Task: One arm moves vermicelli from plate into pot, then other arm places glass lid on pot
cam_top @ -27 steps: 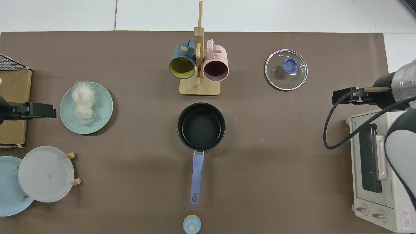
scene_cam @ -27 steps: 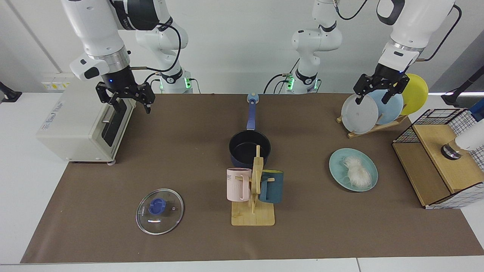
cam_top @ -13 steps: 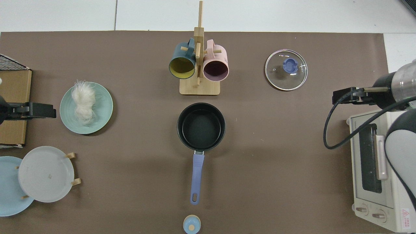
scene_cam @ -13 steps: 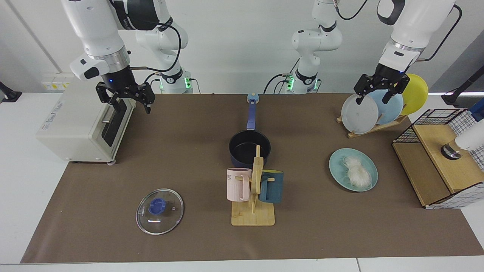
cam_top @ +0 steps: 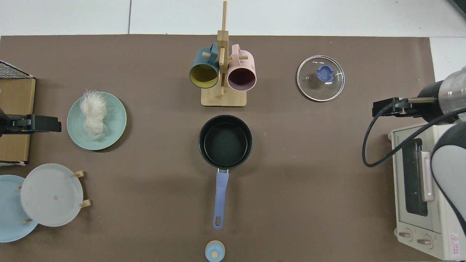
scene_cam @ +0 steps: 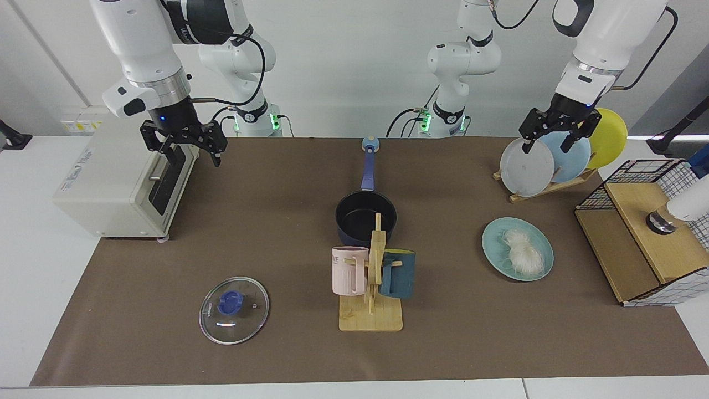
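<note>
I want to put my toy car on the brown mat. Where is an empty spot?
Bare mat lies between the pot and the toaster oven, and between the pot's handle and the racked plates. It is crowded where the mug rack stands close to the pot. Both grippers, left and right, hang open.

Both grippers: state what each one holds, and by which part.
Nothing is held. The left gripper hangs open high up near the vermicelli plate; the right gripper hangs open by the toaster oven. Vermicelli and glass lid lie untouched.
</note>
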